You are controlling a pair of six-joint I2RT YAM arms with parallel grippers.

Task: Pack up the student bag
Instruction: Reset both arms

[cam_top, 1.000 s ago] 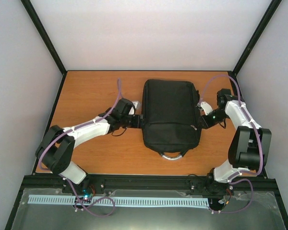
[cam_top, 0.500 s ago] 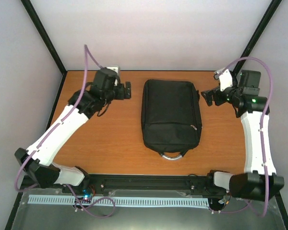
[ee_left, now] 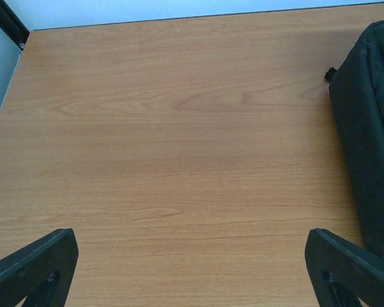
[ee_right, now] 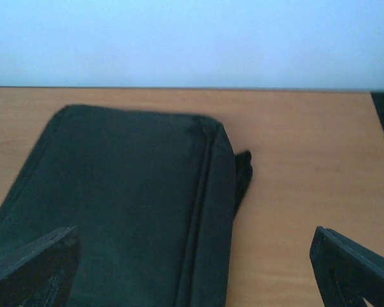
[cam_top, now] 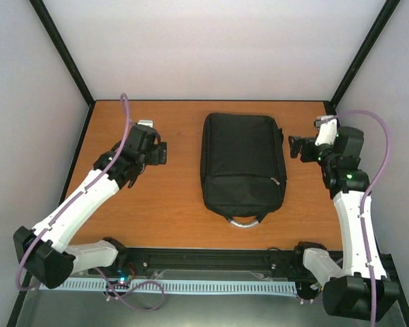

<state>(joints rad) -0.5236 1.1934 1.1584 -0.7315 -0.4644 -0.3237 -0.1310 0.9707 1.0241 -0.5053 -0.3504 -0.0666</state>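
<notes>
Lying flat near the middle of the desk [cam_top: 163, 211], the student bag [cam_top: 243, 163] ran lengthwise from the near edge toward the back wall, its grey loop handle [cam_top: 244, 221] at the near end, facing the arm bases. Its black fabric sat smooth and closed on top, and a seam crossed it below the middle, with a small pale zip pull [cam_top: 275, 181] at the seam's right end. To the bag's left, clearly apart from it, the left pincer [cam_top: 161, 154] was spread wide and held nothing; its wrist camera showed only bare wood between the two dark fingers [ee_left: 35, 265], with the bag's side along the right of that view. On the other side, near the bag's far right corner but not touching it, the right pincer [cam_top: 294, 147] pointed toward the bag, likewise wide and empty. Its wrist camera looked over the bag's far end, where a short black tab [ee_right: 243, 169] stuck out from the corner onto the wood. Pale walls [cam_top: 211, 48] with black corner posts closed in the desk on three sides.
</notes>
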